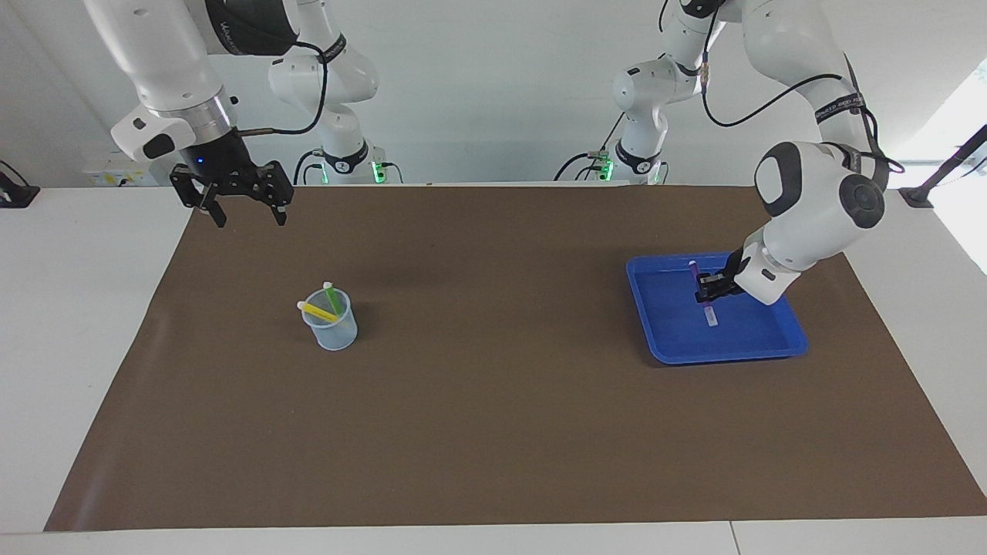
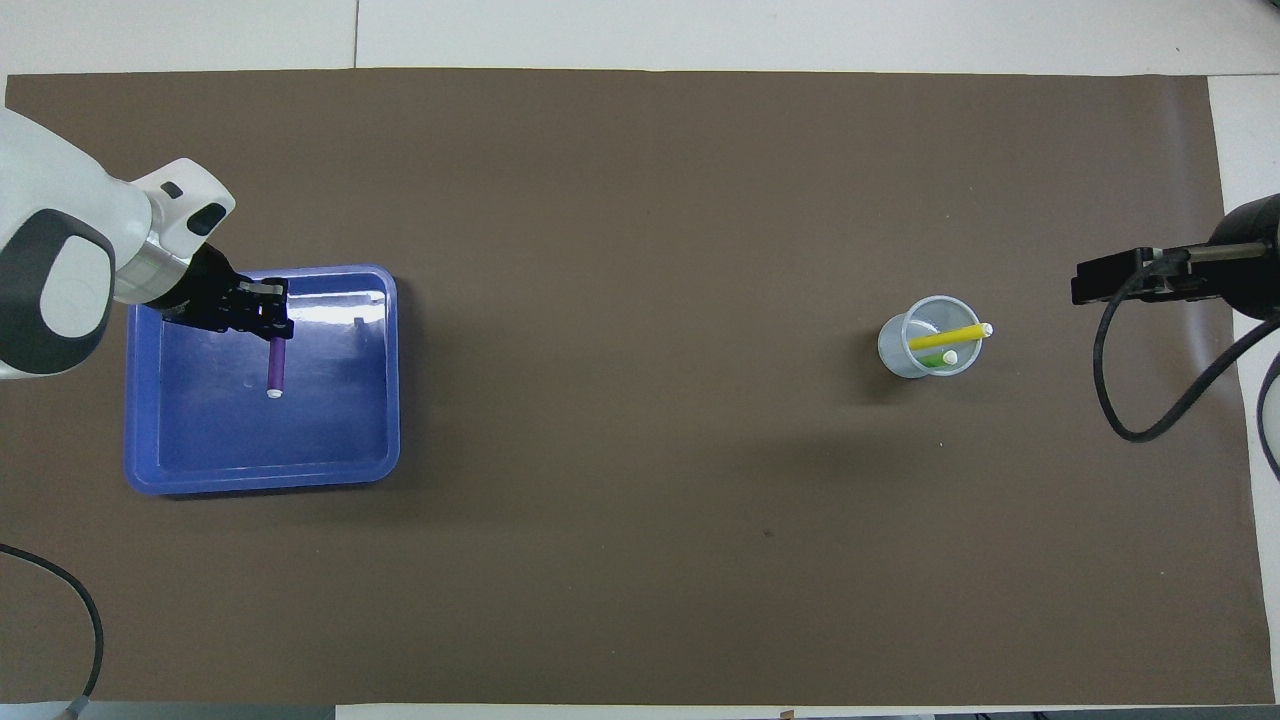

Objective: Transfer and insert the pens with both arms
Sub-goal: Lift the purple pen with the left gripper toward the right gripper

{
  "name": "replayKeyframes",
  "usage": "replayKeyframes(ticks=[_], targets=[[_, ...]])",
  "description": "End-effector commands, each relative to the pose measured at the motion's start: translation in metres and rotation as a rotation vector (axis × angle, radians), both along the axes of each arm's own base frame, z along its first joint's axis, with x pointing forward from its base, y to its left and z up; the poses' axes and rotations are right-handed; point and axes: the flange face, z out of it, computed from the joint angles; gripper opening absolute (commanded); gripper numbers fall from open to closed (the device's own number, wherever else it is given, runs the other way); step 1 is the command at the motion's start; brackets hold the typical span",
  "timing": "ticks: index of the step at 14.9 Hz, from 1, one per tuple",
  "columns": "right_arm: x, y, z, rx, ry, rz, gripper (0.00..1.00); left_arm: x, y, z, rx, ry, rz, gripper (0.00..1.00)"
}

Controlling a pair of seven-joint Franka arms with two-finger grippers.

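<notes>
Around the clear cup (image 1: 331,320), which stands on the brown mat (image 1: 501,432) toward the right arm's end of the bench (image 1: 77,347), bare mat lies open on every side, and a broad unoccupied stretch separates it from the blue tray (image 1: 771,348) at the left arm's end. Both cup and tray sit well inside the mat's edges, the tray closest to the edge at the left arm's end; white bench surface shows past the mat at both ends. Inside the cup the yellow pen (image 1: 318,311) leans across the rim with its pale end sticking out toward the right arm's end, and the green pen (image 1: 331,296) stands more upright beside it. Well away from the cup, the right gripper (image 1: 245,220) hangs high over the right arm's end of the mat, pointing down with its fingers spread apart and nothing between them; its arm rises steeply above it. Over the tray, the left gripper (image 1: 709,291) is clamped on the purple pen (image 1: 703,299), which tilts with its pale end lowest; I cannot tell whether that end touches the tray floor. The left arm bends down from above the tray's outer side, wrist angled inward toward the cup.
</notes>
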Motion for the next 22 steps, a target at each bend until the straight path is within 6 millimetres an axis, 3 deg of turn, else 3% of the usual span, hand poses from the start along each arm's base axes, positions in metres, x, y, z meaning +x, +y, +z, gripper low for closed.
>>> replayKeyframes(ticks=[1,4,6,8,12,15,18,22], targets=[[0.001,-0.001,0.001,-0.023,0.016,-0.017,0.97,0.001,-0.02,0.045,-0.066,0.102,0.279,0.0],[0.001,0.008,0.003,-0.003,0.008,-0.032,0.97,-0.01,-0.065,0.077,-0.115,0.222,0.603,0.0],[0.002,0.049,0.008,0.092,0.0,-0.06,1.0,-0.018,-0.088,0.089,-0.151,0.332,0.784,0.0],[0.003,0.074,0.014,0.21,-0.023,-0.103,1.0,-0.026,-0.107,0.104,-0.221,0.416,0.86,0.0],[-0.007,0.165,0.022,0.357,-0.033,-0.152,1.0,-0.045,-0.151,0.101,-0.329,0.579,1.028,0.0],[-0.012,0.208,0.035,0.534,-0.03,-0.255,1.0,-0.076,-0.186,0.091,-0.399,0.662,1.066,0.0],[-0.017,0.241,0.035,0.581,-0.033,-0.28,1.0,-0.104,-0.214,0.082,-0.442,0.72,1.153,0.0],[-0.015,0.266,0.016,0.581,-0.022,-0.27,1.0,-0.133,-0.253,0.081,-0.499,0.715,1.26,0.0]])
